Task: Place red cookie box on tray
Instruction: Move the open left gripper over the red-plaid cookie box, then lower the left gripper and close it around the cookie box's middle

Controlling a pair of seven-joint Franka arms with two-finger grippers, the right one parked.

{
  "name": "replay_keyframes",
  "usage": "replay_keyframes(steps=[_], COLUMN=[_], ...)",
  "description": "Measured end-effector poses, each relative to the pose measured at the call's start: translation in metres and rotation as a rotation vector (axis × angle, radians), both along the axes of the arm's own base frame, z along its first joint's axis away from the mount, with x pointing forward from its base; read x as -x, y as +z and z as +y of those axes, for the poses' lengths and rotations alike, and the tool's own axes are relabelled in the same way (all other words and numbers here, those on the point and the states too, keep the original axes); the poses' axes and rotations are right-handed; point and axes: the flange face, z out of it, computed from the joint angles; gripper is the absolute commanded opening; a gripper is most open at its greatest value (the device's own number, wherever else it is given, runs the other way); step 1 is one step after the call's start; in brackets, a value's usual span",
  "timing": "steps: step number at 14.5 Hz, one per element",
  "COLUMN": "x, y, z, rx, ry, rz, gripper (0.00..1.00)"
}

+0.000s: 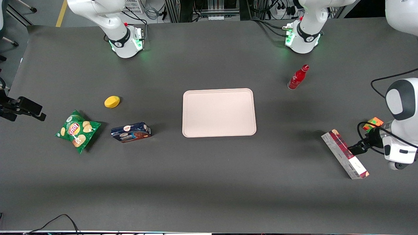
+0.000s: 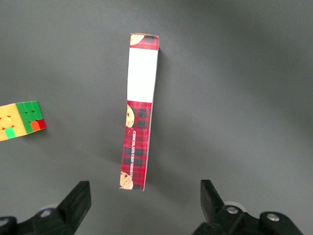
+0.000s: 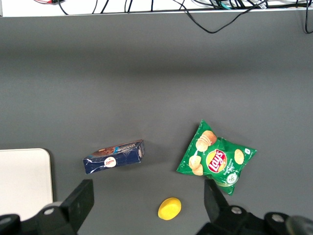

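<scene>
The red cookie box (image 1: 339, 145) lies on its narrow side on the dark table, toward the working arm's end. In the left wrist view the box (image 2: 139, 112) shows red plaid with a white label panel. My gripper (image 1: 355, 150) hovers short of the box, open, with its fingers (image 2: 78, 198) spread wide. Nothing is between them; the box end sits just ahead of the gripper (image 2: 145, 200). The pale pinkish tray (image 1: 218, 112) rests bare at the table's middle, well apart from the box.
A colour cube (image 1: 373, 123) sits close beside the box, farther from the front camera. A red bottle (image 1: 297, 77) stands near the working arm's base. A blue cookie box (image 1: 130, 132), chips bag (image 1: 77, 130) and yellow object (image 1: 112, 101) lie toward the parked arm's end.
</scene>
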Motion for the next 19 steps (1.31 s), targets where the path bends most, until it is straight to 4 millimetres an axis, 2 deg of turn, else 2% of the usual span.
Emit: replay_keyframes(steps=[4,10,13,19], x=[-0.007,-0.02,-0.015,-0.007], y=[-0.02,-0.094,-0.127,-0.144], z=[0.002,0.016,0.021,0.022], rx=[-0.006,-0.026,-0.031,-0.041], ry=[0.012,-0.001,-0.018,-0.046], rz=[-0.014,-0.036,-0.045,-0.018], gripper=[1.0,1.0,1.0,1.0])
